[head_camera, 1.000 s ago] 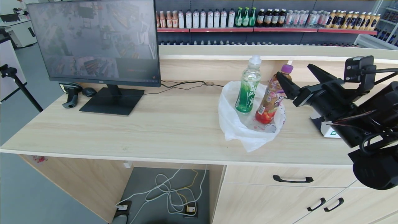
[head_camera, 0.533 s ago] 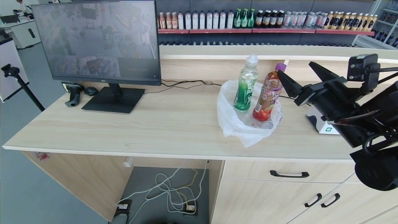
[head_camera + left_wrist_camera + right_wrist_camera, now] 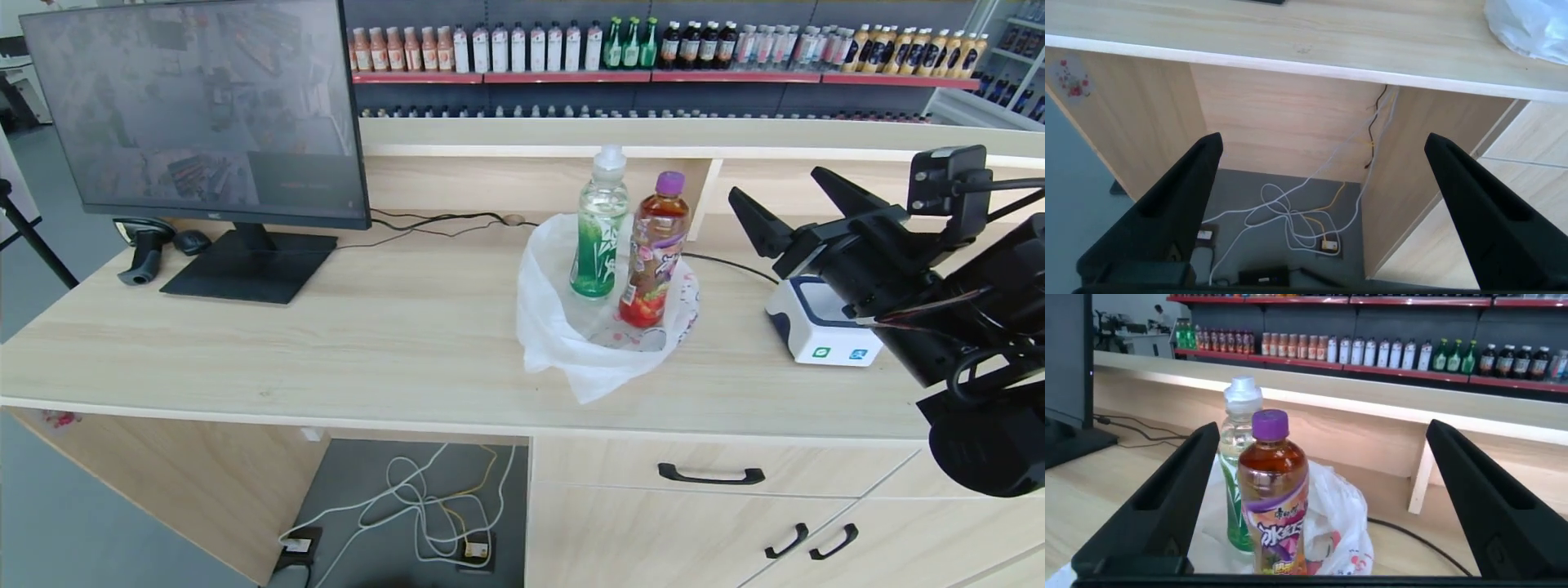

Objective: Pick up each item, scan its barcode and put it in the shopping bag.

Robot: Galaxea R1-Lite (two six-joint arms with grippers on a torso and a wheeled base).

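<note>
Since a second ago the whole head view has swung, so the camera has moved, not the goods. My right pincer [image 3: 773, 181], whose near tip then overlapped the purple-capped bottle [image 3: 653, 245], now shows apart from it.

Item 1, right pincer: jaws spread wide, holding nothing, raised above the table [image 3: 367, 343] and pointing toward the bottles.

Item 2, left pincer [image 3: 1323, 140]: jaws likewise spread, empty, held low in front of the table edge and facing the opening beneath it, where loose cables [image 3: 1298, 220] lie on the floor.

Item 3, white scanner box [image 3: 816, 331]: on the table just below the right pincer, a dark cable running from it toward the bag.

Item 4, purple-capped bottle: upright, reddish drink, standing in the open shopping bag [image 3: 547, 327].

Item 5, green bottle [image 3: 598, 237]: white cap, upright, just beside the purple-capped bottle on its left, in the same bag.

Item 6, shopping bag: white plastic, spread open on the table, well left of the scanner box.

Item 7, monitor [image 3: 196, 106]: at the table's far left, with a handheld scanner [image 3: 145, 253] and a mouse [image 3: 192, 241] beside its foot.

Item 8, shelf [image 3: 653, 49]: behind the table, lined with bottles.

Item 9, drawers [image 3: 710, 474]: under the table's right part.
</note>
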